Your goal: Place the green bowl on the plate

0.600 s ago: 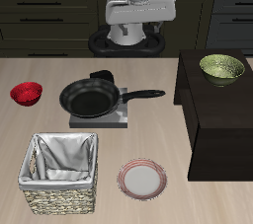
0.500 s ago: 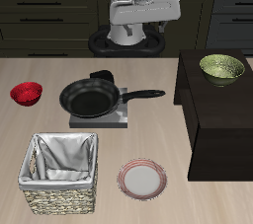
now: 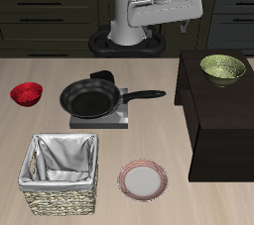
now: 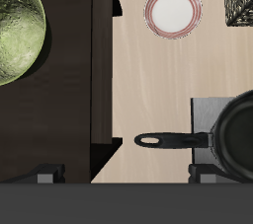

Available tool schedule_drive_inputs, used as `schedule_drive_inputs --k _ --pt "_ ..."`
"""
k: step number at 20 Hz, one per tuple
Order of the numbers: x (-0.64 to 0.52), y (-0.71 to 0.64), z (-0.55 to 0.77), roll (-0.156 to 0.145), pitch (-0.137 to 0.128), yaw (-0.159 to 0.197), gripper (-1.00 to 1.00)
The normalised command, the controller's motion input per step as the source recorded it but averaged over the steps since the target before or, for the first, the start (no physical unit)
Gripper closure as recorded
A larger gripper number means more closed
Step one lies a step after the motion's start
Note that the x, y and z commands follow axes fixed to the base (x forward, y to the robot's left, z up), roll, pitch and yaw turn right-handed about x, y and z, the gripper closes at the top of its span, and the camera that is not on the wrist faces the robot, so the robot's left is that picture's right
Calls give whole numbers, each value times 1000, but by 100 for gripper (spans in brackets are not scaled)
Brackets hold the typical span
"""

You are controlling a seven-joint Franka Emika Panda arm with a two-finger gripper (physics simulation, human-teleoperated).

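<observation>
The green bowl sits upright on top of a dark box at the table's side; it also shows in the wrist view. The plate, white-grey with a pinkish-red rim, lies on the table near the front edge, beside the box, and shows in the wrist view. My gripper hangs high at the table's back, open and empty, well apart from the bowl. In the wrist view its two fingertips stand wide apart.
A black frying pan rests on a grey stand mid-table, its handle pointing toward the box. A small red bowl sits at the far side. A lined wicker basket stands beside the plate.
My gripper has risen and swung sideways toward the green bowl's side. Nothing on the table has moved.
</observation>
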Motion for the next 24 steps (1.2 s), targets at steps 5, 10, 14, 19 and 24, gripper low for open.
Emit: schedule_drive_inputs --k 5,10,14,19,24 --pt "275 262 68 -5 -7 14 -100" --pt "173 275 -44 12 17 23 -100" --pt "171 362 30 8 1 35 -100" --pt "98 303 116 -15 -15 28 -100" --pt "149 183 94 4 -4 -13 -100"
